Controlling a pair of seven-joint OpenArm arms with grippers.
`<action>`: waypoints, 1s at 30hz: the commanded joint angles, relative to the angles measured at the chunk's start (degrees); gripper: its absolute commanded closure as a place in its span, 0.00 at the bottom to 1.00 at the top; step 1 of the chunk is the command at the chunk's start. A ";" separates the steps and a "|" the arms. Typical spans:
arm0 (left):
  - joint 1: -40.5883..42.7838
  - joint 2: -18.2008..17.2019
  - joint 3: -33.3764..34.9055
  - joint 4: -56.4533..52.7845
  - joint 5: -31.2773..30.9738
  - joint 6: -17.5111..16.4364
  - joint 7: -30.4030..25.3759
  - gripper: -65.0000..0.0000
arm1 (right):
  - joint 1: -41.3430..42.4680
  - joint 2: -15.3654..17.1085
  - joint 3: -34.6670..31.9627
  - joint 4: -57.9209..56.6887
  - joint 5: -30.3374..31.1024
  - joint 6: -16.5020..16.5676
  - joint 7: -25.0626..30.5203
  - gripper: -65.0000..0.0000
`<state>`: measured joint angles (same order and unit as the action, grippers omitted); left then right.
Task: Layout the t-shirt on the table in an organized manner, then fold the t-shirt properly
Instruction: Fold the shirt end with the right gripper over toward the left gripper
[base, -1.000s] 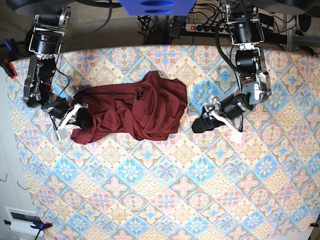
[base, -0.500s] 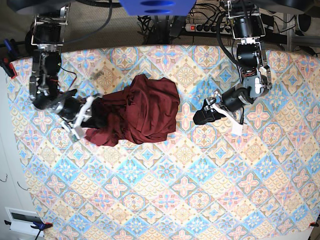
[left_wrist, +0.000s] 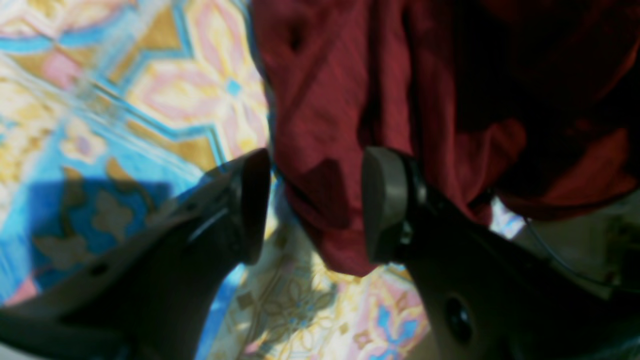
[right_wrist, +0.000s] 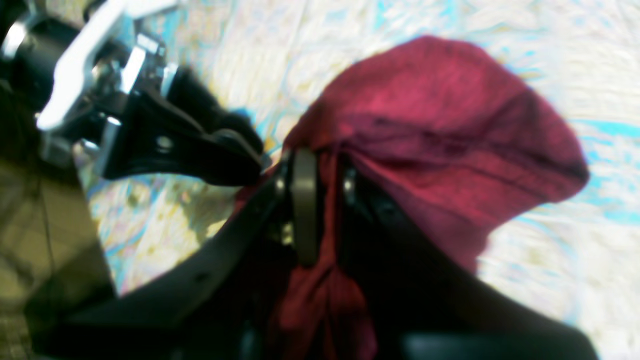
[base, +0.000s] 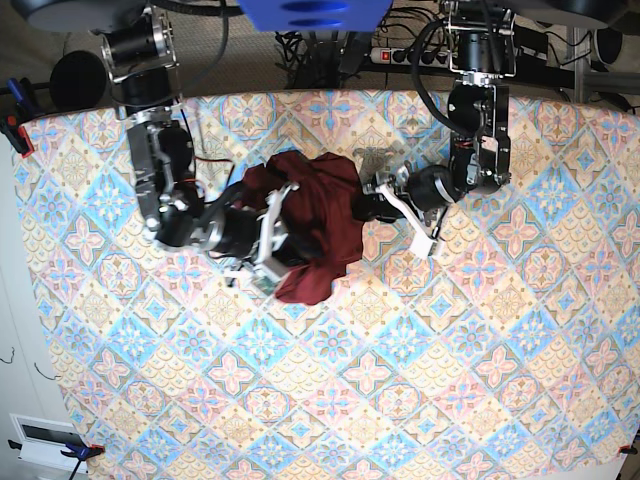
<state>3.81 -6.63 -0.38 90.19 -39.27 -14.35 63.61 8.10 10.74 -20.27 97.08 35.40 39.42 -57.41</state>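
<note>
The t-shirt (base: 315, 225) sits bunched in a maroon heap on the patterned surface (base: 420, 380), toward its far middle, between the 2 arms. The right gripper (right_wrist: 320, 210) is clenched on a gathered fold of the fabric. The left gripper (left_wrist: 312, 200) is partly open at the heap's edge, with a hanging fold between its fingers (left_wrist: 382, 200), not pinched.

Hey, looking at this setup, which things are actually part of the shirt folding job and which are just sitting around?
Part of the job:
- t-shirt, bunched up, not laid out yet
- table
- right claw, shut on the t-shirt
- left claw, open at the t-shirt's edge

Just lying about:
- power strip behind the table
- cables behind the table
</note>
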 joint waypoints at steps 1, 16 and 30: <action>-0.87 0.88 0.07 0.84 0.28 -0.29 -0.80 0.57 | 2.06 -1.03 -1.05 0.81 0.25 0.58 1.63 1.00; 0.01 2.81 -0.28 1.28 3.18 -0.29 -0.71 0.57 | 6.28 -3.75 -9.05 0.11 -15.40 0.58 7.34 0.56; 2.74 -2.11 -9.95 9.81 -3.85 -0.38 -0.27 0.57 | -1.55 1.70 9.24 3.80 -9.77 0.58 7.25 0.56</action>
<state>7.79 -8.56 -10.02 99.11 -41.87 -14.35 64.10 5.78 12.10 -11.33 100.25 24.73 39.86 -50.96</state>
